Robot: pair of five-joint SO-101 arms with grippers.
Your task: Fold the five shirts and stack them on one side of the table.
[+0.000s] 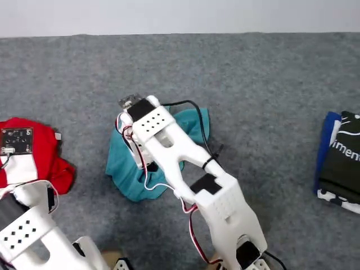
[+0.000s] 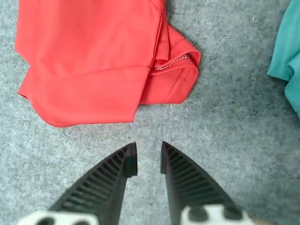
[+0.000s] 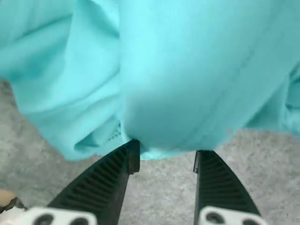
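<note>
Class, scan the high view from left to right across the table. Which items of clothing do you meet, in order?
red shirt → teal shirt → folded stack of shirts, a dark one on top, at the right edge.

High cam: fixed above the table [image 1: 270, 84], looking steeply down, arms entering from the lower edge. Left wrist cam: low and close, looks past the left gripper [image 2: 147, 159] at the red shirt [image 2: 89, 61], mid-left in the high frame. Right wrist cam: closer still, right gripper [image 3: 167, 159] right at the teal shirt [image 3: 178, 70], high frame centre.
</note>
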